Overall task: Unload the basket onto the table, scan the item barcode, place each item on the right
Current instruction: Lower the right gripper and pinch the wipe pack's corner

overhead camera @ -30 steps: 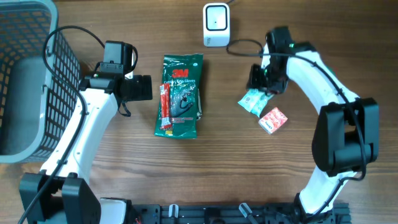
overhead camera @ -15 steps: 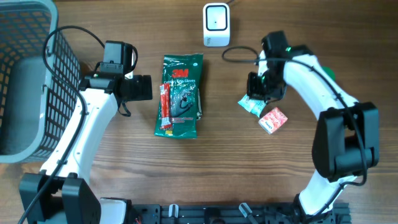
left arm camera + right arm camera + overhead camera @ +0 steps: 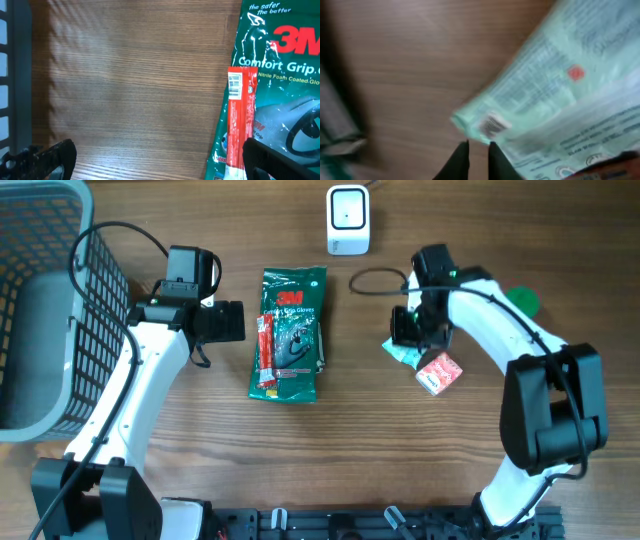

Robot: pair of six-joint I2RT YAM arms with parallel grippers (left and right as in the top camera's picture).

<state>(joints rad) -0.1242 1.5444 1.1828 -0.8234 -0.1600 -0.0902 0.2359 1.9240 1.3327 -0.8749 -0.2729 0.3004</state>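
Observation:
A white barcode scanner (image 3: 347, 218) stands at the back centre. My right gripper (image 3: 406, 330) hangs over the upper edge of a mint-green packet (image 3: 403, 353), which lies flat beside a small red packet (image 3: 438, 372). In the right wrist view the mint packet (image 3: 555, 95) shows a small barcode near its corner. There my right gripper (image 3: 477, 155) is nearly shut, with only a slit of wood between its tips, just short of that corner. My left gripper (image 3: 232, 321) is wide open and empty, left of a green 3M glove pack (image 3: 292, 330) that has a red stick pack (image 3: 242, 115) lying on it.
A grey wire basket (image 3: 40, 310) fills the left edge. My right arm's black cable (image 3: 375, 278) loops behind my right wrist. A green round object (image 3: 520, 300) lies right of my right arm.
My right arm has shifted left and a little toward the front, over the mint packet, and its jaws have narrowed. The green round object came into view. The left arm has not moved.

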